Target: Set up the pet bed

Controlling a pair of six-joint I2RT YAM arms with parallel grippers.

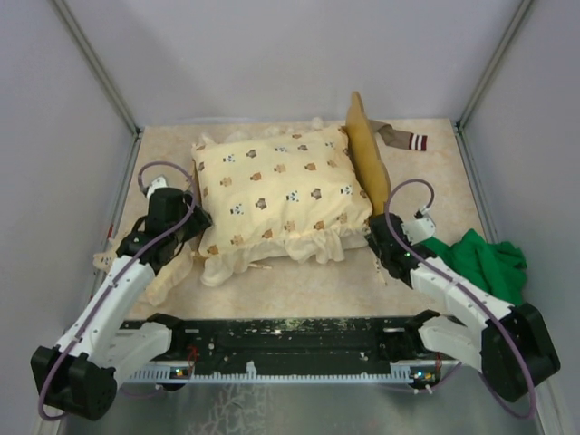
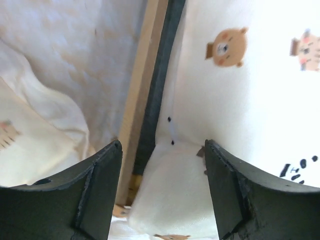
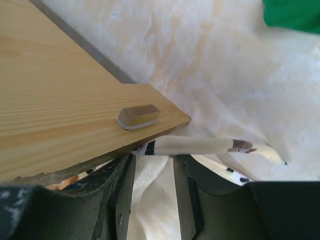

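On your left, the left gripper [image 1: 192, 222] sits against the left side of the pet bed [image 1: 365, 149]. Its jaws are spread wide and hold nothing. The bed stands mid-table, almost buried under the quilt [image 1: 281, 190], with only its headboard end showing at the right.

The step looks like squaring the quilt on the frame. In the left wrist view, the wooden rail and the quilt's hem both lie between the fingers [image 2: 100, 190]. Shift toward the cloth before you close, so you take only the hem (pinching the rail would drag the whole bed).

Over on the right, the right gripper [image 1: 379, 243] is at the near right corner. Quilt fabric fills the gap between its fingers, but you cannot tell whether it is pinched, so check before you pull. Draw both sides evenly, and keep away from the green cloth [image 1: 480, 258].
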